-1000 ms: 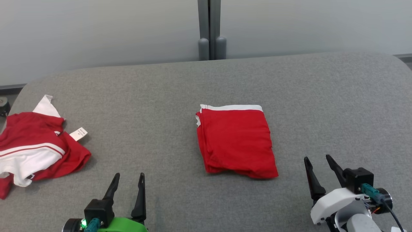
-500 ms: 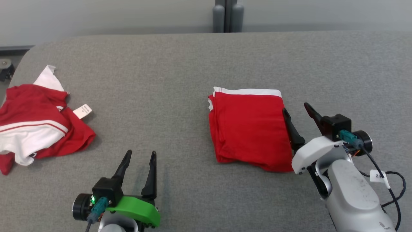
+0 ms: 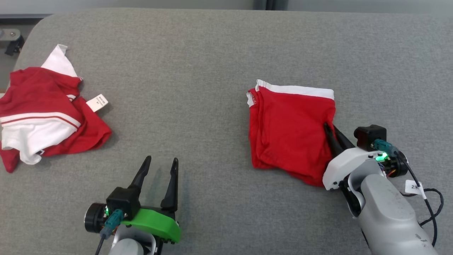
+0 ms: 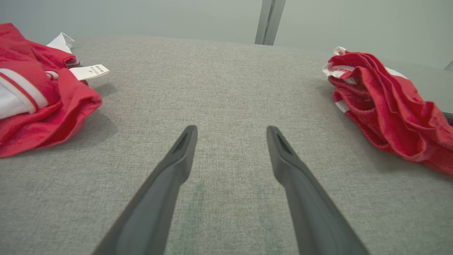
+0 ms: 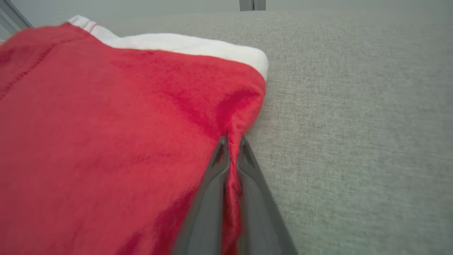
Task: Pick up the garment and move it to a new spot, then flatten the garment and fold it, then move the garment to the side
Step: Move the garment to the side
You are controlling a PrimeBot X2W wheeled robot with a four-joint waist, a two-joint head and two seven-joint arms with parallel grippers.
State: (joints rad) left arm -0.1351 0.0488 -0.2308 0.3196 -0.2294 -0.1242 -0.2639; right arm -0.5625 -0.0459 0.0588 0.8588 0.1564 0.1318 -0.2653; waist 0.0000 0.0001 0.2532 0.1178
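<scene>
The folded red garment (image 3: 288,127) with a white band along its far edge lies right of centre on the grey table (image 3: 198,63). My right gripper (image 3: 328,127) is shut on the garment's right edge, and red cloth is pinched between the fingers in the right wrist view (image 5: 231,143). From the left wrist the folded garment (image 4: 385,106) appears at the right with its layered edge raised. My left gripper (image 3: 161,163) stands open over bare table near the front, well left of the garment, with nothing between its fingers (image 4: 230,131).
A second, crumpled red and white garment (image 3: 46,113) with a white tag lies at the table's left edge and also appears in the left wrist view (image 4: 35,95). The right arm's cable (image 3: 426,202) hangs at the lower right. Bare table lies between the two garments.
The head camera has tilted down and shifted. My right gripper went from open beside the folded garment's right edge to shut on it. The left gripper stays open.
</scene>
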